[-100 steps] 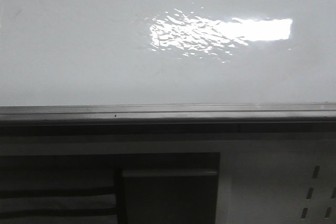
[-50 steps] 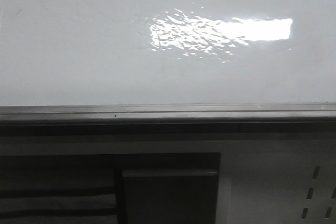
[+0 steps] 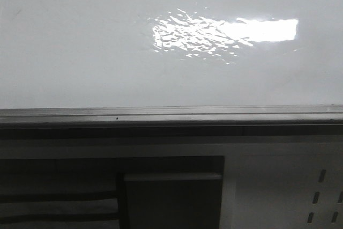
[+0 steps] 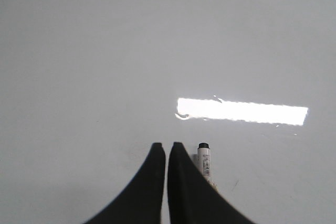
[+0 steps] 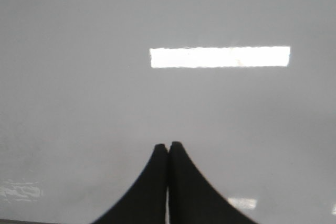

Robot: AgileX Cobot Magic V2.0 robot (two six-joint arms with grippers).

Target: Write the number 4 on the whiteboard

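Observation:
The whiteboard [image 3: 80, 52] is glossy white-grey and fills the upper front view, with a bright glare patch [image 3: 225, 33] and a grey metal rail [image 3: 171, 114] along its near edge. No number 4 shows on it in any view. Neither gripper shows in the front view. In the left wrist view my left gripper [image 4: 166, 145] is shut and empty over the board [image 4: 79, 77]. A white marker with a black end [image 4: 204, 160] lies on the board just beside one finger, not between the two. In the right wrist view my right gripper [image 5: 168, 145] is shut and empty over the board [image 5: 79, 103].
Below the rail a dark panelled cabinet [image 3: 171, 197] stands, with a light perforated panel [image 3: 316, 191] at the right. A short dark mark [image 4: 234, 184] lies on the board near the marker.

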